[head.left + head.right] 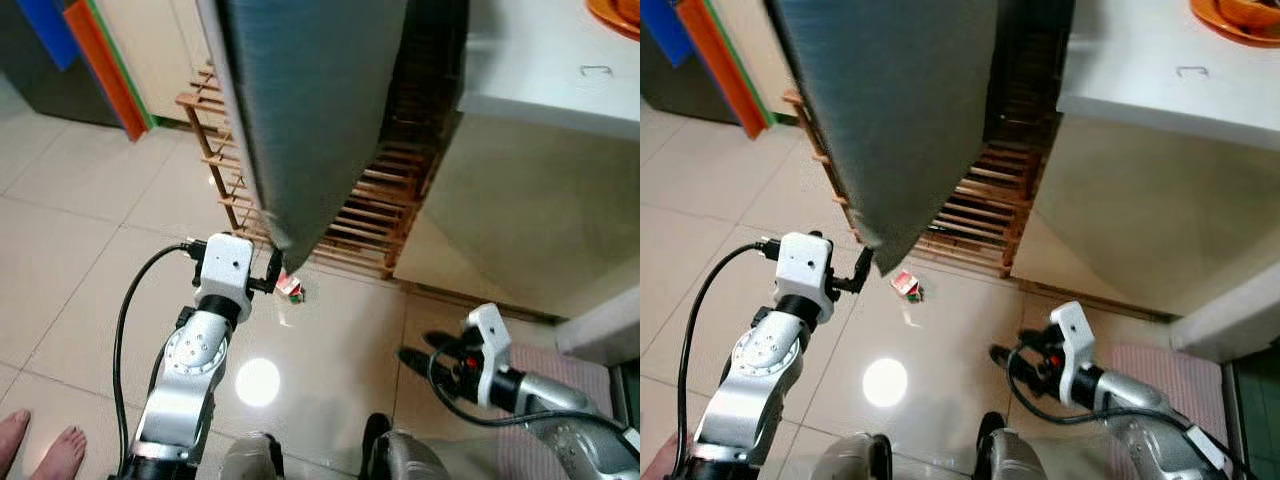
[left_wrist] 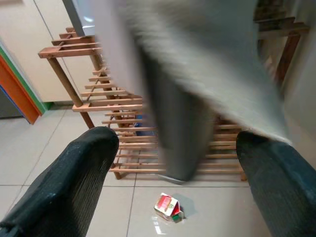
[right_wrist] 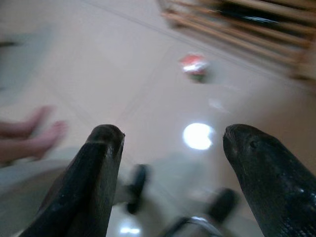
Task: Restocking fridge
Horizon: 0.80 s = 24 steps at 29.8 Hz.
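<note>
Two bare feet (image 1: 42, 447): a person is standing at the robot's near left on the glossy beige tiled floor (image 1: 80, 250).
Right pincer (image 1: 420, 350): hanging low at the robot's right above the floor, its two black fingers (image 3: 94, 177) spreading wide and gripping nothing.
Left pincer (image 1: 272, 268): reaching forward at the bottom corner of the grey fridge door (image 1: 310, 110), its fingers (image 2: 74, 173) standing well apart on either side of the door's lower edge, not closing on it.
Small red, white and green carton (image 1: 290, 288): lying on the floor just beyond the left pincer, beside the door corner, apart from both pincers.
Slatted wooden rack (image 1: 375, 225): standing behind the door, beyond the carton.
White tabletop (image 1: 550, 70): sitting at far right, carrying an orange dish (image 1: 615, 15) at its far edge.
Orange and blue panels (image 1: 90, 50): leaning at far left.
</note>
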Tool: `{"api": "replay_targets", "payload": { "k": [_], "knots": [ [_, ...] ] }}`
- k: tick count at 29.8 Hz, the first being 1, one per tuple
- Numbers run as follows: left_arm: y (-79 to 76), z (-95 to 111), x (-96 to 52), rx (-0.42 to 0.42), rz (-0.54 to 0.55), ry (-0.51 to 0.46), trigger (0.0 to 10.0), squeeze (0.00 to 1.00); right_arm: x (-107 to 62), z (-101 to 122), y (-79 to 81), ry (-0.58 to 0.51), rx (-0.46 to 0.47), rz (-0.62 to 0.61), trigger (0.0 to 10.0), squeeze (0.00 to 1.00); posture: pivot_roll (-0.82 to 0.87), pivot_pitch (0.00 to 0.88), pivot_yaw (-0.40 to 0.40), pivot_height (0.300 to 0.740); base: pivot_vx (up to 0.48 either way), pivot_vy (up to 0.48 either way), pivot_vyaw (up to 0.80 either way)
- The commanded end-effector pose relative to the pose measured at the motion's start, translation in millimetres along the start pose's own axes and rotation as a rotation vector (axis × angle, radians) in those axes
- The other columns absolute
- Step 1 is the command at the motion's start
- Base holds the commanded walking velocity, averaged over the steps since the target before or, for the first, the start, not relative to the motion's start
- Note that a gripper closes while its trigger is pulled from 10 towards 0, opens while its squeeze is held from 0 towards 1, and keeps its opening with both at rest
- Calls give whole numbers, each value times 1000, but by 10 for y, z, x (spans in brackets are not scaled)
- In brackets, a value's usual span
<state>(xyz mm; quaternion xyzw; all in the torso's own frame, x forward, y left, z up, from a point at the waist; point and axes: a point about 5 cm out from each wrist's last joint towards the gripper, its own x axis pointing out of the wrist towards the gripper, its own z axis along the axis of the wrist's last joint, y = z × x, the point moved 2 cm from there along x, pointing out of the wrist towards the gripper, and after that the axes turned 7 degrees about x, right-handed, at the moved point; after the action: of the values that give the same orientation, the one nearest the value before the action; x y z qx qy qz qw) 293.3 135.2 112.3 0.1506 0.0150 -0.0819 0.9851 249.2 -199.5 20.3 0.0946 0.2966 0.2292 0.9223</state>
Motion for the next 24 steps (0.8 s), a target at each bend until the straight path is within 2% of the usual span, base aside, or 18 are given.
{"api": "replay_targets", "payload": {
  "k": [1, 3, 4, 5, 6, 7, 8, 10, 11, 15, 18, 22, 23, 24],
  "knots": [
    [-45, -40, 4, 3, -7, 9, 10000, 0, -15, 207, -229, -108, -53, -203, 10000, 0, 160, 136, -11, 740, 0, 0, 0],
    [-39, -59, 29, 12, 6, 16, 10000, 0, -51, 469, -404, -233, -85, -390, 10000, 0, 158, 128, -10, 740, 0, 0, 0],
    [-39, -59, 29, 12, 6, 16, 10000, 0, -51, 469, -404, -233, -85, -390, 10000, 0, 158, 128, -10, 740, 0, 0, 0],
    [-21, -71, 91, 42, 25, 23, 10000, 0, -94, 721, -467, -357, -93, -503, 10000, 0, 152, 109, -7, 740, 0, 0, 0],
    [-6, -62, 132, 52, 37, 24, 10000, 0, -103, 844, -450, -419, -104, -533, 10000, 0, 147, 97, -3, 740, 0, 0, 0],
    [-6, -62, 132, 52, 37, 24, 10000, 0, -103, 844, -450, -419, -104, -533, 10000, 0, 147, 97, -3, 740, 0, 0, 0],
    [15, -24, 218, 55, 49, 16, 10000, 0, -94, 1047, -374, -517, -123, -567, 10000, 0, 124, 71, 7, 740, 0, 0, 0],
    [18, -8, 265, 52, 50, 13, 10000, 0, -79, 1127, -333, -555, -126, -580, 10000, 0, 117, 60, 12, 740, 0, 0, 0],
    [16, 22, 342, 38, 48, 6, 10000, 0, -48, 1243, -260, -614, -128, -597, 10000, 0, 105, 47, 15, 740, 0, 0, 0],
    [-7, 131, 470, 34, 39, -26, 10000, 0, 56, 1307, -96, -658, -123, -565, 10000, 0, 101, 30, 17, 740, 0, 0, 0],
    [10, 174, 519, 51, 45, -45, 10000, 0, 105, 1277, -52, -662, -125, -556, 10000, 0, 114, 24, 12, 740, 0, 0, 0],
    [107, 188, 588, 77, 90, -48, 10000, 0, 127, 1249, -72, -664, -115, -574, 10000, 0, 132, 17, 1, 740, 0, 0, 0],
    [260, 199, 643, 78, 153, -37, 10000, 0, 139, 1248, -85, -666, -108, -575, 10000, 0, 140, 8, -4, 740, 0, 0, 0],
    [260, 199, 643, 78, 153, -37, 10000, 0, 139, 1248, -85, -666, -108, -575, 10000, 0, 140, 8, -4, 740, 0, 0, 0]
  ]
}}
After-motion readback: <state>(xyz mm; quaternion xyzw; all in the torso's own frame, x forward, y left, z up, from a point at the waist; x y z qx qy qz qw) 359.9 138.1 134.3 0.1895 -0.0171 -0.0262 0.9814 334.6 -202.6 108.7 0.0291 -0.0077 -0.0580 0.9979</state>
